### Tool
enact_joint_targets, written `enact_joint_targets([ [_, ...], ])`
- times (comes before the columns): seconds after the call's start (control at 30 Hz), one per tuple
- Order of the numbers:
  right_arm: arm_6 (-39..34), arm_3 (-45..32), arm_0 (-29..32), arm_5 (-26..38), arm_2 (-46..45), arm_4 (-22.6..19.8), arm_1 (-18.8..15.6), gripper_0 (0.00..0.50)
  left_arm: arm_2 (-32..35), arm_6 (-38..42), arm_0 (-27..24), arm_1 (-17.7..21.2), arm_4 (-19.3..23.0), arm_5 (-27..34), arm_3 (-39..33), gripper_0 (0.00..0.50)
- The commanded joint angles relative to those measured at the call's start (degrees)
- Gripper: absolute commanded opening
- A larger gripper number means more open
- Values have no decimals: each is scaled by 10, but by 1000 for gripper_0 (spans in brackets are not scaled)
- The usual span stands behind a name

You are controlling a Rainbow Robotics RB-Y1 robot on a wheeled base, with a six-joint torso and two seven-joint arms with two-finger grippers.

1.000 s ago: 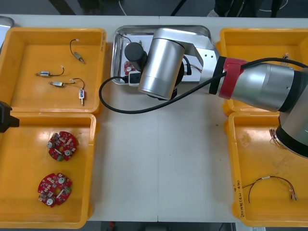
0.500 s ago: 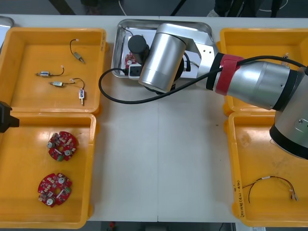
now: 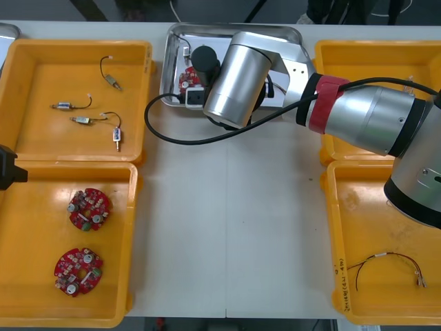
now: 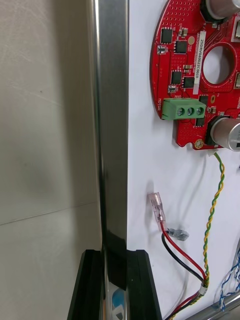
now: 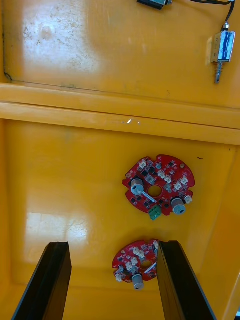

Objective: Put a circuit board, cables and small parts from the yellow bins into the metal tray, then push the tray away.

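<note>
The right claw [image 4: 114, 256] is clamped on the near rim of the metal tray [image 4: 112, 125], one black finger outside the wall and one inside, the shiny rim held between them. Just inside that rim, on the tray's white floor, lies a round red circuit board [image 4: 197, 75] with a green terminal block. Near it lie a red and black cable [image 4: 176, 249] ending in a clear-sleeved connector, a yellow twisted cable [image 4: 216, 195] and, beside that, a blue and white cable [image 4: 231, 280]. In the front view the tray sits at the upper middle of the frame, at the far edge of the light surface [image 3: 227, 227], with the right arm [image 3: 358, 121] reaching in from the right side.

The left claw [image 5: 112, 245] hangs with its fingers wide apart, holding nothing, over the lower-left yellow bin [image 3: 41, 207]. Two more boards [image 5: 157, 187] lie in that bin below it, one between the fingers and one just beyond them. In the upper-left bin [image 3: 34, 89] there are small metal parts [image 3: 83, 121] with thin black leads.
</note>
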Motion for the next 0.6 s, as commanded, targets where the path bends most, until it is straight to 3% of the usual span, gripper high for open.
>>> enact_joint_targets([
  [0.03, 26, 8, -35, -14, -19, -5, 10, 0, -6, -46, 10, 25, -4, 4, -9, 500],
  [0.2, 30, 10, -35, -15, -19, -5, 10, 0, -6, -46, 10, 25, -4, 4, -9, 500],
  [0.27, 31, 10, -35, -15, -19, -5, 10, 152, -6, -46, 10, 25, -4, 4, -9, 500],
  [0.37, 37, 11, -36, -14, -19, -5, 10, 463, -6, -46, 10, 25, -4, 4, -9, 500],
  [0.4, 38, 11, -37, -14, -19, -5, 10, 491, -6, -46, 10, 25, -4, 4, -9, 500],
  [0.6, 50, 10, -42, 4, -29, -14, 10, 500, -6, -46, 10, 25, -4, 4, -9, 500],
])
